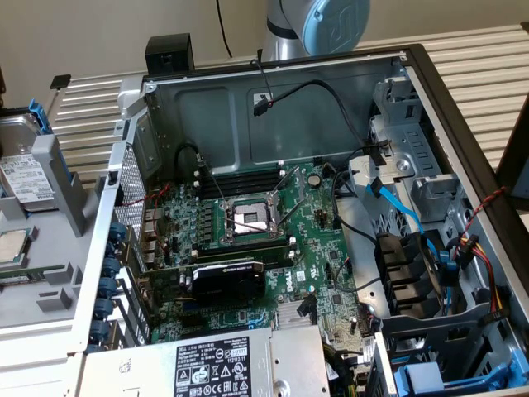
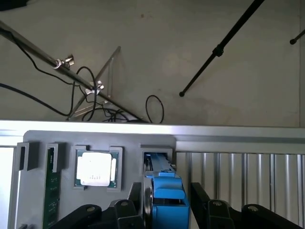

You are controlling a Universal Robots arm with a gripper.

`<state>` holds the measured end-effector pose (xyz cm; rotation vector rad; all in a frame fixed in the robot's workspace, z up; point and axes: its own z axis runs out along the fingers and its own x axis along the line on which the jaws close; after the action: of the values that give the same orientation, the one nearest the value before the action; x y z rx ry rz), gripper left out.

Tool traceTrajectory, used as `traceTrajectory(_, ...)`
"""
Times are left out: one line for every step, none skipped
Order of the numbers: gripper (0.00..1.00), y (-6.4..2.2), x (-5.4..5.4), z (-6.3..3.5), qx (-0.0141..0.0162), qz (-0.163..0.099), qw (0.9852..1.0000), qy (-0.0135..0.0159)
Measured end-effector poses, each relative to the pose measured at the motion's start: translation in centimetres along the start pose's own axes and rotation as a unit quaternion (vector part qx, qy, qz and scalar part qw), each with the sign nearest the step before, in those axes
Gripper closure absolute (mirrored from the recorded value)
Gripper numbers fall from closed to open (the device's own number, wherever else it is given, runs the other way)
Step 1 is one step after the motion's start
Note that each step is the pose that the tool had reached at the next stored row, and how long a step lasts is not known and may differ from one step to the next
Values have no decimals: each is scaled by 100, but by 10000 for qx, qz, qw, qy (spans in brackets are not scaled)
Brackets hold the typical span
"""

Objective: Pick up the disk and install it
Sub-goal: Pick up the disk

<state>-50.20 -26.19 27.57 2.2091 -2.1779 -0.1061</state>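
Note:
The disk [image 2: 167,202] stands on edge in a slot of the grey fixture [image 2: 62,138]; from above I see its bright blue carrier and a thin silver edge. My gripper [image 2: 167,191] straddles it, one black finger [image 2: 136,202] close against the silver side and the other against the blue side, so it is shut on the disk, which still sits in its slot. In the exterior view the disk [image 1: 21,174] leans in the fixture at the far left, white label showing and blue carrier on top.
A square silver processor chip [image 2: 95,168] lies in a pocket beside the disk, and a green memory stick [image 2: 51,191] is farther along. The open computer case [image 1: 273,91] holds a motherboard, cables, a grey power-supply box [image 1: 223,364] and blue drive-bay parts [image 1: 446,376]. A slatted table [image 2: 238,181] lies beside the fixture.

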Motion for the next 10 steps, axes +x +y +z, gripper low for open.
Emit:
traceTrajectory(47, 0, 0, 0, 0, 0, 10000, 0)
traceTrajectory(47, 0, -1, 0, 0, 0, 10000, 0)
traceTrajectory(47, 0, -1, 0, 0, 0, 10000, 0)
traceTrajectory(47, 0, -1, 1, 0, 1, 10000, 1)
traceTrajectory(47, 0, -1, 1, -1, 0, 10000, 1)
traceTrajectory(47, 0, -1, 3, -1, 1, 10000, 1)
traceTrajectory(47, 1, -1, 7, 0, 0, 10000, 0)
traceTrajectory(47, 2, 0, 10, 1, 0, 10000, 0)
traceTrajectory(47, 3, 4, 12, 1, 1, 10000, 0)
traceTrajectory(47, 3, 8, 13, 1, 1, 10000, 1)
